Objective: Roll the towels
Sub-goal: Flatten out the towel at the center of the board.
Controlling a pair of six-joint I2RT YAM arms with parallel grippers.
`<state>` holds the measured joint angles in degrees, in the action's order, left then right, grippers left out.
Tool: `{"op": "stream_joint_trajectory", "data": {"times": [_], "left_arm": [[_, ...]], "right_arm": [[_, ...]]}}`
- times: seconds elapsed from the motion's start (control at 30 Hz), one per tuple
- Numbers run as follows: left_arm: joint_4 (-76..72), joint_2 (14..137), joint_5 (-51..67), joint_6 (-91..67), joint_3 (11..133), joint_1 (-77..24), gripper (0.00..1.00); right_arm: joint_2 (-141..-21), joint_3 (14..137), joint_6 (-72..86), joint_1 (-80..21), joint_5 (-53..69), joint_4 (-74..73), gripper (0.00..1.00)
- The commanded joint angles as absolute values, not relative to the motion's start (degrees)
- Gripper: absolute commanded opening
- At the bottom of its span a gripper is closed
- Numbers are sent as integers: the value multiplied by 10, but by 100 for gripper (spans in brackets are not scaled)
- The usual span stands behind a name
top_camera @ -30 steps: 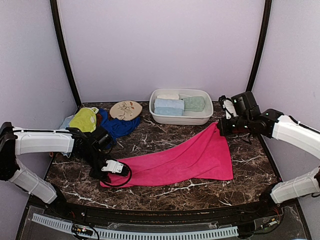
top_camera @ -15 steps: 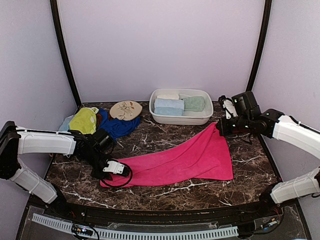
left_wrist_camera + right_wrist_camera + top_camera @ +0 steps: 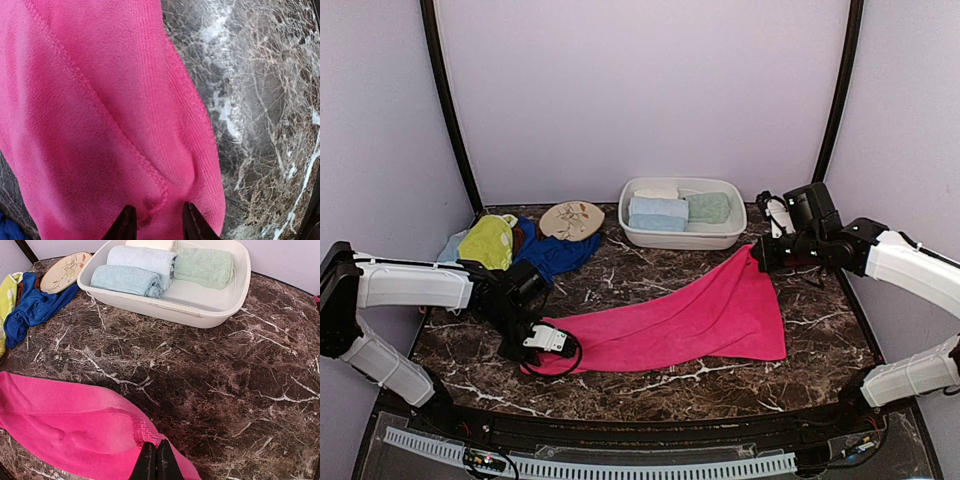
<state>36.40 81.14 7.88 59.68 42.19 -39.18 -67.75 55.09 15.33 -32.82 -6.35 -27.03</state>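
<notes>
standing at the near edge, i see the left gripper (image 3: 548,345) low over the marble table (image 3: 650,385), at the near-left end of the hot pink towel (image 3: 690,315). from its wrist view the two dark fingertips (image 3: 125,225) sit either side of a puckered ridge of the stitched hem, so the left gripper (image 3: 157,225) is open over the hot pink towel (image 3: 100,125) there. the cloth lies in soft folds on the stone beyond the tips.

from that corner the towel stretches across the middle of the table, widening to the right, and its far-right corner rises off the surface to the right gripper (image 3: 760,255). in the right wrist view that gripper (image 3: 155,460) has its fingers pressed tight together on the edge of the hot pink towel (image 3: 65,425).

farther back on the left is a loose heap: a yellow-green towel (image 3: 486,240) beside a royal blue towel (image 3: 558,255), with the oval floral disc (image 3: 571,220) resting against the blue cloth's far side.

at the back, near the wall, stands the white basin (image 3: 682,238). inside it lie two pale blue rolled towels (image 3: 127,280) side by side, a mint rolled towel (image 3: 204,267) to their right, and a cream roll (image 3: 150,244) at the far rim.
</notes>
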Motion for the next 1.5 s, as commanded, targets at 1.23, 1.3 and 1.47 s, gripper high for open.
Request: {"op": "stream_joint_trajectory", "data": {"times": [1.23,1.3,1.47], "left_arm": [[347,773,-16,579,423,-416,0],[344,744,-35,573,439,-414,0],[411,697,-6,520,555,-363,0]], "right_arm": [[-632,545,155,-324,-61,-272,0],[-632,552,151,-324,-65,-278,0],[-627,587,141,-324,-75,-313,0]]}}
